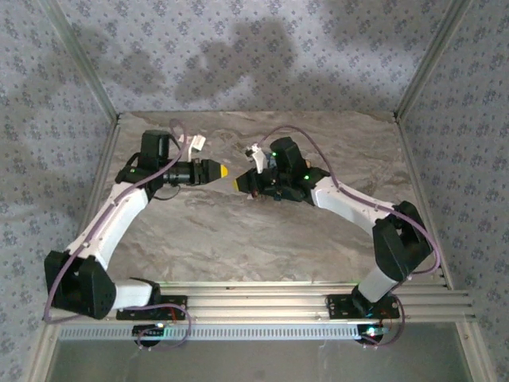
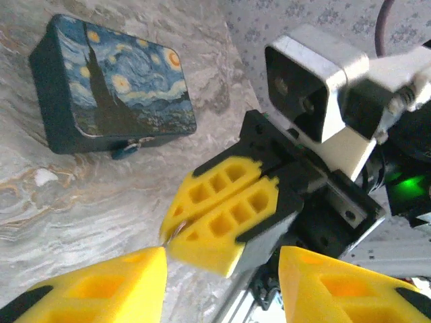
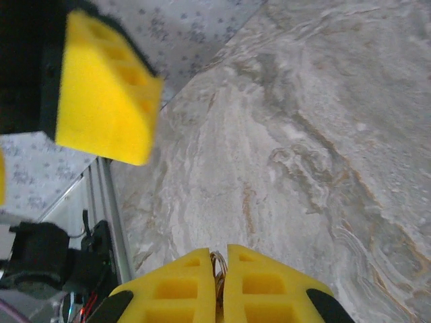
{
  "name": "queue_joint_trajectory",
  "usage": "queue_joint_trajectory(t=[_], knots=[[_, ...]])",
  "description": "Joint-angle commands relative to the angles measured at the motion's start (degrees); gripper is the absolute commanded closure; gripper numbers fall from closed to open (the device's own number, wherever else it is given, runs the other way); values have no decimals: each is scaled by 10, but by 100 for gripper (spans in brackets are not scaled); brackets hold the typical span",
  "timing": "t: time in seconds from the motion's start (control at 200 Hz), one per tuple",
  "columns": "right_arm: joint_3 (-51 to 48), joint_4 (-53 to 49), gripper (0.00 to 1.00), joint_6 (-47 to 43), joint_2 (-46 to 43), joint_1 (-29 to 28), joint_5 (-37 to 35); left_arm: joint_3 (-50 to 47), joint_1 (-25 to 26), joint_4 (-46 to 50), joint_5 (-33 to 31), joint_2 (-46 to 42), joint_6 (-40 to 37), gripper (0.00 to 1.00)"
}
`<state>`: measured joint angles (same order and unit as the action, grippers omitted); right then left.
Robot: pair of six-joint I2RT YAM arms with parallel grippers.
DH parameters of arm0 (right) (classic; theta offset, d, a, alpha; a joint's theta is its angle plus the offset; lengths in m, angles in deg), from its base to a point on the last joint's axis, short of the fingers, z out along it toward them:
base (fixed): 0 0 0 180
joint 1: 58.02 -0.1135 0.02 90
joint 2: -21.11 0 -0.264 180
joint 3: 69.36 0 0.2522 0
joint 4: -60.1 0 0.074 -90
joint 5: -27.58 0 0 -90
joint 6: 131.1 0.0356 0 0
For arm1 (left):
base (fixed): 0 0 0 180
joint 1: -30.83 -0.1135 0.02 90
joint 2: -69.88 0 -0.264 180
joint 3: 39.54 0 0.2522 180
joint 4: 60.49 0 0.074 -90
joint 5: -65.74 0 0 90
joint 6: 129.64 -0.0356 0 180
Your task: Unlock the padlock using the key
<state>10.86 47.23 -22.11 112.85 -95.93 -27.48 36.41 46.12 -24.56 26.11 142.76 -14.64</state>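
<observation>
The left arm is reaching in from the near left of the table and the right arm from the near right. The left gripper and the right gripper are facing each other tip to tip above the table's middle, close together. In the left wrist view a box is lying flat on the table, beyond the right gripper's tips and toward the picture's left. The key is sitting pinched between the right gripper's fingertips, which are pointing toward the gap between the left gripper's spread fingers.
</observation>
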Motion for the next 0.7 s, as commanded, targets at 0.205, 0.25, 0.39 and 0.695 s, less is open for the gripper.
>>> queue_joint_trajectory(t=[0.205, 0.25, 0.39, 0.695], knots=[[-14, 86, 100, 186, -68, 32, 0, -185, 38, -299, -98, -172, -16, 27], [-11, 87, 100, 192, -75, 32, 0, -191, 40, -315, -94, -167, 15, 29], [-14, 108, 100, 212, -94, 30, -5, -195, 54, -408, -53, -107, 111, 41], [-52, 188, 100, 297, -108, 27, -6, -216, 76, -709, -39, 1, 357, 48]])
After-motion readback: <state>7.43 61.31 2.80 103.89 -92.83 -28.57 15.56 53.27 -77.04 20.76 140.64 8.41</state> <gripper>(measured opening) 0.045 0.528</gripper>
